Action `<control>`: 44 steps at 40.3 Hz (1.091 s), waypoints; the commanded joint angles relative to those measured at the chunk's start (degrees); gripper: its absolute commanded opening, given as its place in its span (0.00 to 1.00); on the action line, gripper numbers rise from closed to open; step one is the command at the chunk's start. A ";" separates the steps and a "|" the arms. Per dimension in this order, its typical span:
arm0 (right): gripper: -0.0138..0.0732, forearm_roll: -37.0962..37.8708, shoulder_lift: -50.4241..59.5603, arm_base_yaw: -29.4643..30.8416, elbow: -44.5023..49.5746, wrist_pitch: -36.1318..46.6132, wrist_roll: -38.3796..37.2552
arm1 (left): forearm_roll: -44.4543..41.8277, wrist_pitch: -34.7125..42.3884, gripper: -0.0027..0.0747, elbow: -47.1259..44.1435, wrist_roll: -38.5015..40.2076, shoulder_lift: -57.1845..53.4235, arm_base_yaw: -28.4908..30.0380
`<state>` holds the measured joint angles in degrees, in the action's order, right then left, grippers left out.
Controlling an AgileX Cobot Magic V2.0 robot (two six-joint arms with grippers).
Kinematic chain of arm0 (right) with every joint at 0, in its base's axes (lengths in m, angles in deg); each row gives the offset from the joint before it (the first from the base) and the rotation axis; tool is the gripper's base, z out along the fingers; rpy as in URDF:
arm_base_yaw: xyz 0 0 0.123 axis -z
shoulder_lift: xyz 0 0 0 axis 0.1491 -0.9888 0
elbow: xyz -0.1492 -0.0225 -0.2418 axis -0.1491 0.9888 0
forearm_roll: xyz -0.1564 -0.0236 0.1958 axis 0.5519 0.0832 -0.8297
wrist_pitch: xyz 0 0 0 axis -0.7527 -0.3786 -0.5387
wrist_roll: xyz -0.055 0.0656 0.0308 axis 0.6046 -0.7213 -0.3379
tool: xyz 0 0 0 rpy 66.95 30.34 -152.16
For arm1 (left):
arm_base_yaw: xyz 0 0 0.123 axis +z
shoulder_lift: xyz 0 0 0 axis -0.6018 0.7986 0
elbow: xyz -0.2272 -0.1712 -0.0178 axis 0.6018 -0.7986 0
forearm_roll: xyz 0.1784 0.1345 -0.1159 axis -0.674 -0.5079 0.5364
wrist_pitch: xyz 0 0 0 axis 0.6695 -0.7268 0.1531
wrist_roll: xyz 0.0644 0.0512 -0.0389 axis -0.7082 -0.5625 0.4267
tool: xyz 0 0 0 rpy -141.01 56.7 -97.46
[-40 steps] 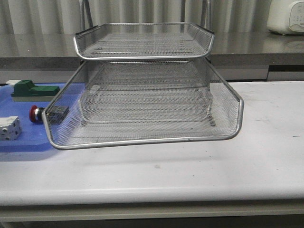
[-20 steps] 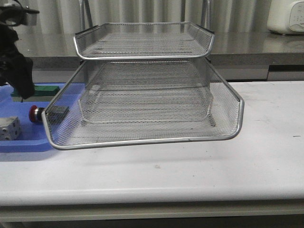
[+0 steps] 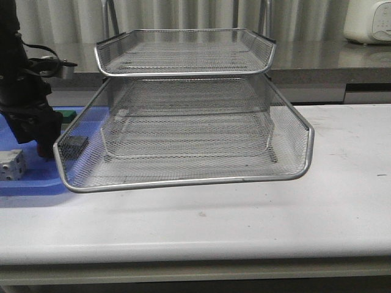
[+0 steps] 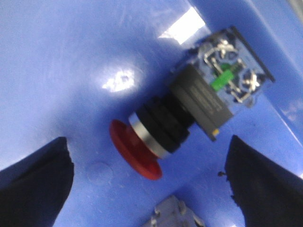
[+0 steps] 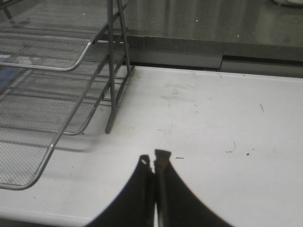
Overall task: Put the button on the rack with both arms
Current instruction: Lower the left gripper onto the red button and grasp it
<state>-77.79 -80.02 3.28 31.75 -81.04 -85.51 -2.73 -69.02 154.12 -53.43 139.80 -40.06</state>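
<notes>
The rack (image 3: 183, 110) stands mid-bench with its lowest tray slid forward, the front rim reaching out over the white bench (image 3: 342, 183); its left corner hangs just beside the blue tray (image 3: 30, 180). To the right of the rack the bench lies wide and bare.

The left arm (image 3: 24, 91) is down over the blue tray, hiding the button in the front view. The left wrist view shows the button (image 4: 189, 118) lying on its side on the blue plastic: red mushroom head, silver collar, black barrel, a block with metal screws and a green insert. The left gripper (image 4: 149, 182) has its fingers (image 4: 35, 184) spread wide, either side of the button, not touching.

The right gripper (image 5: 152, 163) has its fingers pressed together, holding nothing, over bare bench.
</notes>
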 commanded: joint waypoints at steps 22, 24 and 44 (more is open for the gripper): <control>0.09 0.58 -0.57 0.01 -1.47 4.53 -0.07 | 1.11 -0.88 0.83 6.32 -1.98 -0.48 -2.50; 0.09 0.58 -0.57 0.01 -1.47 4.53 -0.07 | 1.11 -0.88 0.83 6.32 -1.98 -0.48 -2.50; 0.09 0.58 -0.57 0.01 -1.47 4.53 -0.07 | 3.08 1.26 0.83 6.32 -3.01 0.03 -3.00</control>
<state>-77.79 -80.02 3.28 31.75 -81.15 -85.51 -1.02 -69.12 158.81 -56.37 142.87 -42.71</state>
